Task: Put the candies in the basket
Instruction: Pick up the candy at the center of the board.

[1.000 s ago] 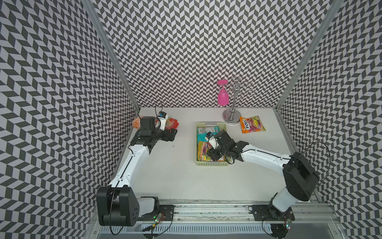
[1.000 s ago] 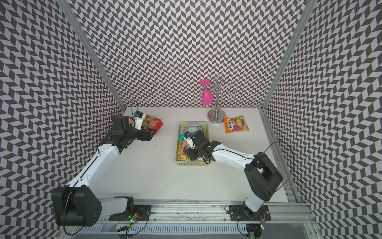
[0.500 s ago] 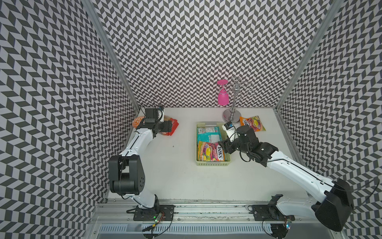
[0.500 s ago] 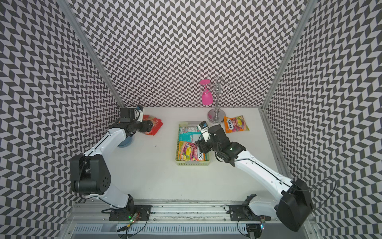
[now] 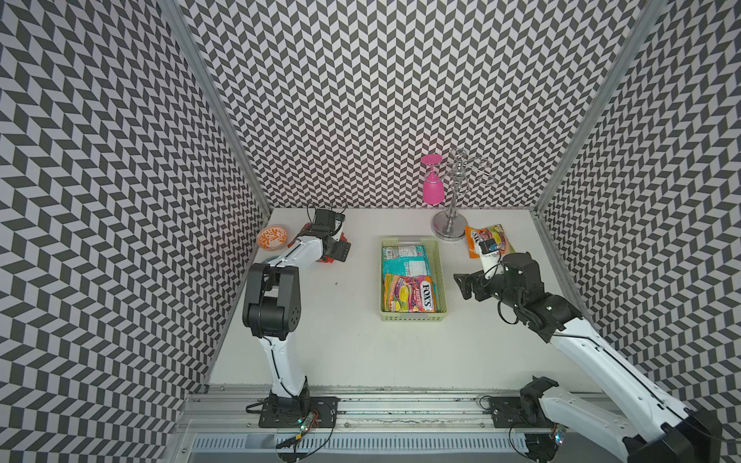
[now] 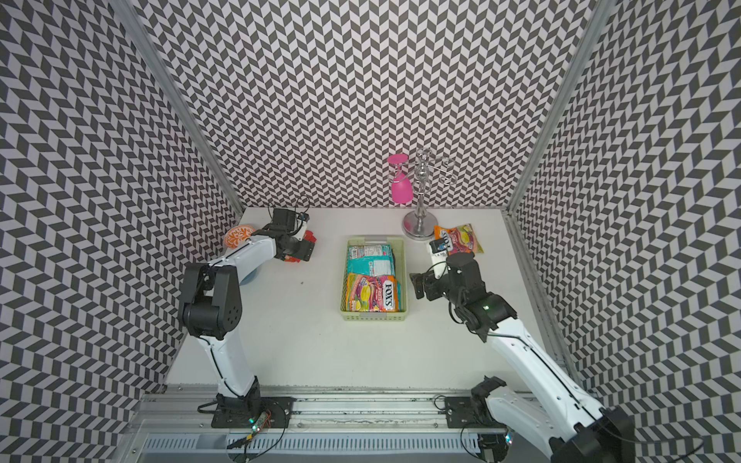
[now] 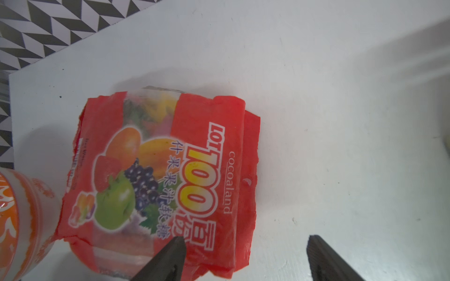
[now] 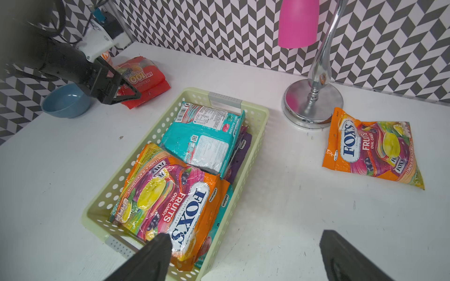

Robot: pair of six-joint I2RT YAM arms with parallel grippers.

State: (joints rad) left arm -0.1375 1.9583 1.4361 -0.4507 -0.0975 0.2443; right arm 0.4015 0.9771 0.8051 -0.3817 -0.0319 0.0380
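Left gripper (image 7: 246, 239), jaws apart, hangs over a red candy bag (image 7: 165, 175); right gripper (image 8: 244, 236), jaws wide and empty, hovers beside the part-filled basket (image 8: 254, 143).

In both top views the left arm (image 6: 256, 250) hides most of the red bag (image 6: 310, 237) and blue bowl (image 6: 252, 275). The teal bag (image 8: 202, 136) buries most of a purple bag (image 8: 243, 146). The left wrist view crops the orange bowl (image 7: 14, 219).

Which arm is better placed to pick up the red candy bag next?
Left: the left hand hovers open over the red bag; the right hand is open beside the basket, farther away.
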